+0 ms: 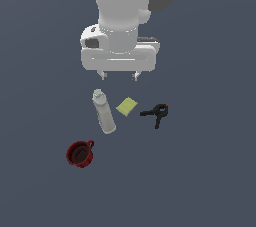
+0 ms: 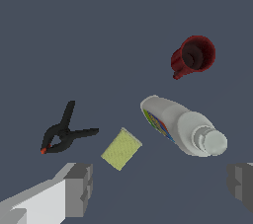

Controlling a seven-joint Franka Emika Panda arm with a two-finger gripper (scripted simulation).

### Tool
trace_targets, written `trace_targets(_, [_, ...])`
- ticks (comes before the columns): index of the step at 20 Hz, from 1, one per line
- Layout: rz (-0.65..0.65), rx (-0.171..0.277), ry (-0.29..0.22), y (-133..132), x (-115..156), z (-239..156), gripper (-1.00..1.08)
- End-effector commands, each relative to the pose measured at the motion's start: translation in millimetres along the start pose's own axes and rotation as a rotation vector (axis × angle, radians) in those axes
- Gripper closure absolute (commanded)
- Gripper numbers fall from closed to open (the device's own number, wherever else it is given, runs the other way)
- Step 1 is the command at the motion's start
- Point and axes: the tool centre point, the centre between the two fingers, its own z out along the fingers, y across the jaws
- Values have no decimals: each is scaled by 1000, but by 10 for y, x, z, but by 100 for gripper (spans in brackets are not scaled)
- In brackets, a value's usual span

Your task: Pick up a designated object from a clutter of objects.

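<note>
Exterior view shows us the hand (image 1: 119,76) hanging above the worktop (image 1: 210,171), its two fingers spread wide with nothing between them. We see the black clamp (image 1: 156,113) lying on the worktop at about 4 o'clock from the hand, well apart from the fingers, with its small orange-red tip at the far end and its forked handles pointing to the exterior view's left and toward the camera. Just beside it, at 9 o'clock, lies the yellow-green block (image 1: 127,105), and beyond that the whitish bottle (image 1: 103,111) stands upright. We find the dark red cup (image 1: 80,153) at 7 o'clock from the bottle, apart from the others. In the wrist view the clamp (image 2: 63,134) lies clear of both fingertips (image 2: 79,188).
</note>
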Motion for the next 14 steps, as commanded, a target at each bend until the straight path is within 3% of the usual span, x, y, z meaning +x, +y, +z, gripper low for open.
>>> trace_targets(1, [4, 1, -1, -21, 3, 23, -92])
trace_targets(14, [137, 27, -2, -412, 64, 451, -92])
